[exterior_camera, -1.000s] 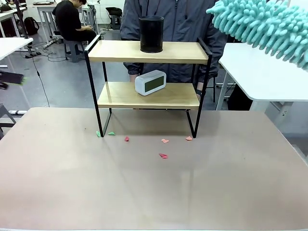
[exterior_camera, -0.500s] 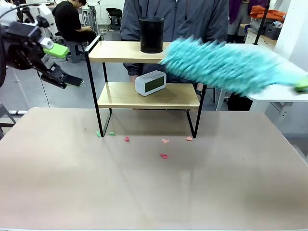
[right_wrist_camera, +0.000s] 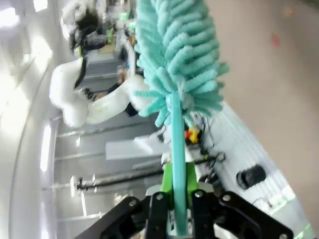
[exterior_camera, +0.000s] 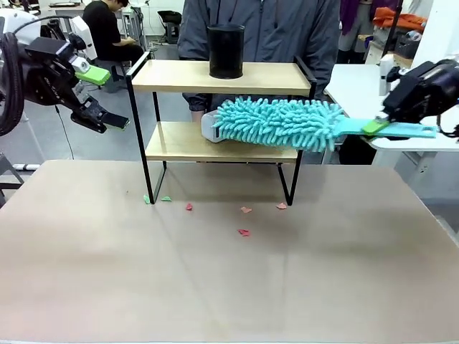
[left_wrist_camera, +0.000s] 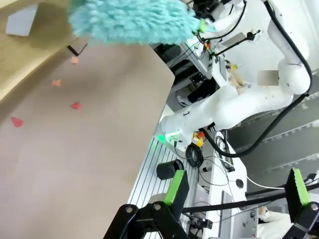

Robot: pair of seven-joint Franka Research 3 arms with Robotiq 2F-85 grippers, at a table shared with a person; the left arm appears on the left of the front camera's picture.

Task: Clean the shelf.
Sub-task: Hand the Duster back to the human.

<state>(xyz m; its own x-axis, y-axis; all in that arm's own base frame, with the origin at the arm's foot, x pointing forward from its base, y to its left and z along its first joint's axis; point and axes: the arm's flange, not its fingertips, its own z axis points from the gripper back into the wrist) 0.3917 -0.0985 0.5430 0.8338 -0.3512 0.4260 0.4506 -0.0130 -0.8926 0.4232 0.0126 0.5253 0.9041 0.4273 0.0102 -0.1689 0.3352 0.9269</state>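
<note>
Presumably mid-sweep: right hand (exterior_camera: 376,127) pinched tight on the flat turquoise handle of the duster (exterior_camera: 280,123), fluffy head reaching in over the lower board of the shelf (exterior_camera: 222,77), touching or hiding most of the white clock (exterior_camera: 208,125) there. Held nearly level, seemingly so the fringe could brush along the wood under the upper board. In the right wrist view, handle clamped between the green pads (right_wrist_camera: 166,180), head pointing straight away from the hand. Shelf stood at the far edge of the worktop (exterior_camera: 229,272), black cylinder (exterior_camera: 226,50) on its upper board, person (exterior_camera: 258,29) just behind it. Left hand (exterior_camera: 100,97) hovered well apart to the shelf's left, above worktop level, fingers spread wide and holding nothing; probably kept clear to leave the duster room. Small red and green scraps (exterior_camera: 244,231) lay on the worktop in front of the shelf's legs. Judged: dusting of the lower board under way, upper board not yet touched by the duster.
</note>
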